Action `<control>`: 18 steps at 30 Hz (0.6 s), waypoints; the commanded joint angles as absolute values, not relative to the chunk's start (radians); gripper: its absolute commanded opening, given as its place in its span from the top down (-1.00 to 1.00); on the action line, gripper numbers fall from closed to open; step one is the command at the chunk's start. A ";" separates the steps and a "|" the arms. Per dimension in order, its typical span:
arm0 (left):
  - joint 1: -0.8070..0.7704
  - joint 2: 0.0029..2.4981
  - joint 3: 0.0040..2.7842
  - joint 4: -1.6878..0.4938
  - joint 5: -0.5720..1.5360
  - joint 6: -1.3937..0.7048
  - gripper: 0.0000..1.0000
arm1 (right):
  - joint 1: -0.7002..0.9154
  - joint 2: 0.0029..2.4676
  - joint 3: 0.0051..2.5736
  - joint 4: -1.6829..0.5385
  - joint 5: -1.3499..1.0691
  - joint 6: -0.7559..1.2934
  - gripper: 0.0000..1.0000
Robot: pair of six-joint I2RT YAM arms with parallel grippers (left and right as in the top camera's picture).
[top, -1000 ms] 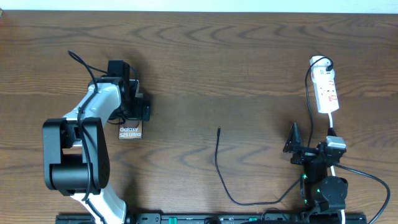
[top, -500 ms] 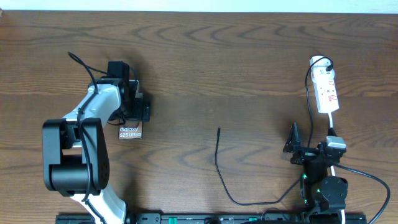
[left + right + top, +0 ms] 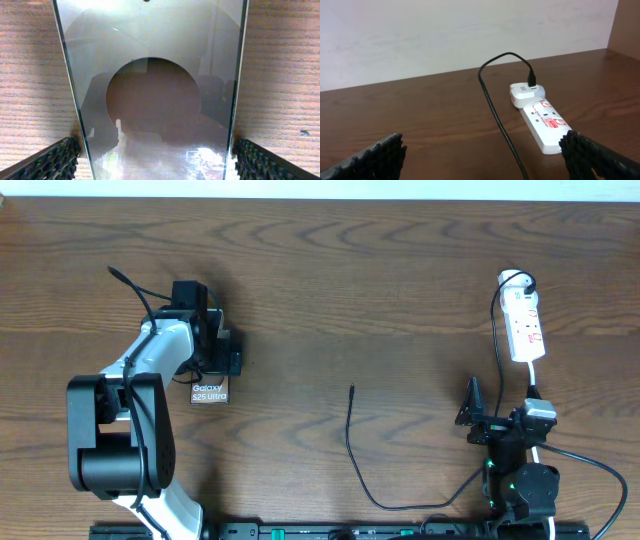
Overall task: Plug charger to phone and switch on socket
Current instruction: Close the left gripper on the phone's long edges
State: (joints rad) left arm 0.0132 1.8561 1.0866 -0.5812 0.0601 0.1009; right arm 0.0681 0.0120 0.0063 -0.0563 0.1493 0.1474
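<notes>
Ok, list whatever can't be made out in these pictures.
- Glossy bronze-brown phone: overhead, mostly under the left gripper; the left wrist view crops its ends, port unseen.
- Thin black charger cable: tip too small overhead.
- White power strip: switch position too small in either view.

I am looking down on a dark brown wooden table [image 3: 400, 280], its grain running left to right across the whole overhead frame. A pale strip [image 3: 320, 188] is showing along the top edge. In the right wrist view a plain off-white wall [image 3: 420, 35] is filling the upper half behind the tabletop, and a brown panel [image 3: 626, 25] is closing off the upper right corner. Soft, even light is falling throughout.
</notes>
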 commanded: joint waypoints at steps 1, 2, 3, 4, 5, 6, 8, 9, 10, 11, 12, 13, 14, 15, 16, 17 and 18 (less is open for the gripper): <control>0.015 1.889 1.051 -0.577 0.043 0.086 -0.95 | 0.074 0.007 0.005 -0.060 0.147 0.133 -0.99; 0.015 1.889 1.051 -0.577 0.043 0.086 -0.96 | 0.074 0.007 0.005 -0.060 0.147 0.133 -0.99; 0.015 1.889 1.051 -0.576 0.043 0.086 -0.96 | 0.074 0.007 0.005 -0.060 0.147 0.133 -0.99; 0.015 1.889 1.051 -0.574 0.043 0.086 -0.96 | 0.074 0.007 0.005 -0.060 0.147 0.133 -0.99; 0.015 1.889 1.051 -0.574 0.043 0.086 -0.96 | 0.074 0.007 0.005 -0.060 0.147 0.133 -0.98; 0.015 1.889 1.051 -0.573 0.043 0.086 -0.95 | 0.074 0.007 0.005 -0.060 0.147 0.133 -0.98; 0.015 1.889 1.051 -0.573 0.043 0.086 -0.96 | 0.074 0.007 0.005 -0.060 0.147 0.133 -0.98; 0.015 1.889 1.051 -0.573 0.043 0.086 -0.96 | 0.074 0.007 0.005 -0.060 0.147 0.133 -0.98; 0.015 1.889 1.051 -0.573 0.043 0.086 -0.97 | 0.074 0.007 0.005 -0.060 0.147 0.133 -0.99; 0.015 1.889 1.051 -0.573 0.043 0.086 -0.95 | 0.074 0.007 0.005 -0.060 0.147 0.133 -0.99; 0.015 1.889 1.051 -0.573 0.043 0.086 -0.91 | 0.074 0.007 0.005 -0.060 0.147 0.133 -0.98; 0.015 1.889 1.051 -0.573 0.043 0.086 -0.89 | 0.074 0.007 0.005 -0.060 0.147 0.133 -0.99; 0.015 1.889 1.051 -0.573 0.043 0.086 -0.87 | 0.074 0.007 0.005 -0.060 0.147 0.133 -0.98; 0.015 1.889 1.051 -0.573 0.043 0.086 -0.85 | 0.074 0.007 0.005 -0.060 0.147 0.133 -0.99; 0.015 1.889 1.051 -0.573 0.043 0.086 -0.82 | 0.074 0.007 0.005 -0.060 0.147 0.133 -0.99; 0.015 1.889 1.051 -0.573 0.043 0.086 -0.82 | 0.074 0.007 0.005 -0.060 0.147 0.133 -0.98; 0.015 1.889 1.051 -0.573 0.043 0.086 -0.81 | 0.074 0.007 0.005 -0.060 0.147 0.133 -0.99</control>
